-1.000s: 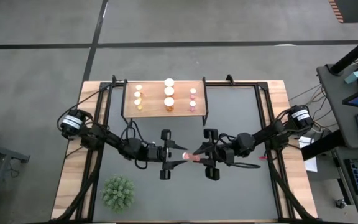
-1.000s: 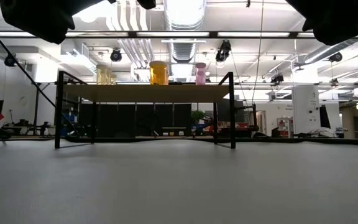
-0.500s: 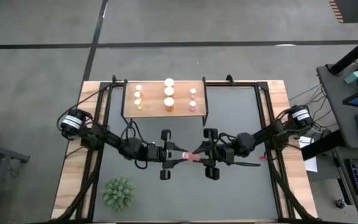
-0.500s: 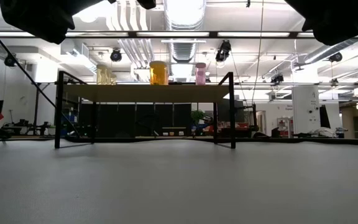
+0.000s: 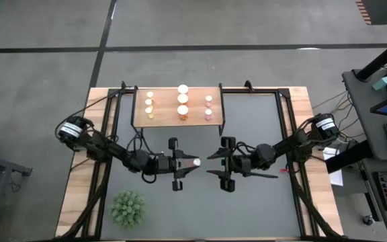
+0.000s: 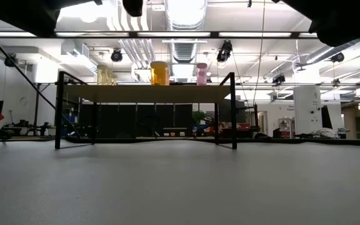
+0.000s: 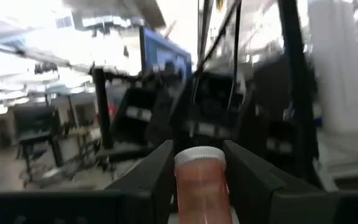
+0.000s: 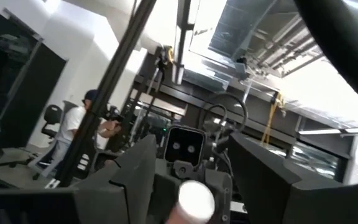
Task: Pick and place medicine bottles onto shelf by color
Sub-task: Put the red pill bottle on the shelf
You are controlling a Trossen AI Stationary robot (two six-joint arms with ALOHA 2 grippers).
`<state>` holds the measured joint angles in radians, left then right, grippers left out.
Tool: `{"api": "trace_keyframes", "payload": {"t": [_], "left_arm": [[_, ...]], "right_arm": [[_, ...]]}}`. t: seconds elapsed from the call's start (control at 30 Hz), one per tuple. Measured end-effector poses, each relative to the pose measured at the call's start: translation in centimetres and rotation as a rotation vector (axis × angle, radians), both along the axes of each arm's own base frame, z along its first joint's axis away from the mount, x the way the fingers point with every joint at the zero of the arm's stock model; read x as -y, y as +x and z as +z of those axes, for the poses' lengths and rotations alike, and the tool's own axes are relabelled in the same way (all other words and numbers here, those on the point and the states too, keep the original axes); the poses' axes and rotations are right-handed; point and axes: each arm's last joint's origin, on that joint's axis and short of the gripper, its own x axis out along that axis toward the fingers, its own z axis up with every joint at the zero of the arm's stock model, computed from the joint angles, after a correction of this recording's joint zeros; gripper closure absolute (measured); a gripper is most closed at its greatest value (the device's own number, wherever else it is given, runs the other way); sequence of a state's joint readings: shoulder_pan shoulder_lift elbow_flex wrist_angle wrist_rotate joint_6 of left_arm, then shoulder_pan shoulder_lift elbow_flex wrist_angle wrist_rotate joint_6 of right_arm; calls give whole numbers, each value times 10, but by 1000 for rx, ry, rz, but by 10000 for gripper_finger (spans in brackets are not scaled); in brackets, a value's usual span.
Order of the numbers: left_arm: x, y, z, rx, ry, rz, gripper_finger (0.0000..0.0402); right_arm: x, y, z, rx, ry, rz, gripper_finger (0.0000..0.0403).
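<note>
My left gripper (image 5: 191,163) is now gripping the pink medicine bottle (image 5: 194,163) alone above mid-table; my right gripper (image 5: 211,164) has released it, its fingers parted and empty. With the handover complete, I am carrying it toward the shelf (image 5: 168,111), pink row.
</note>
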<state>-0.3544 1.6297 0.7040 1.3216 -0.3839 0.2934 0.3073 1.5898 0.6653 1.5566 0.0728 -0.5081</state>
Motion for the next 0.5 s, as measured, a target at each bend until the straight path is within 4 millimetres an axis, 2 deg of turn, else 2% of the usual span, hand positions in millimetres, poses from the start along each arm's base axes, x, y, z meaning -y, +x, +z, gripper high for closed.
{"api": "trace_keyframes", "payload": {"t": [0.13, 0.3, 0.5], "left_arm": [[1, -4, 1, -102, 2, 3, 318], [2, -7, 6, -117, -11, -10, 321], [3, -9, 11, -90, -21, -18, 316]], "right_arm": [[1, 0, -1, -19, 12, -32, 206], [1, 0, -2, -36, 7, -41, 208], [3, 1, -3, -114, 62, -137, 207]]}}
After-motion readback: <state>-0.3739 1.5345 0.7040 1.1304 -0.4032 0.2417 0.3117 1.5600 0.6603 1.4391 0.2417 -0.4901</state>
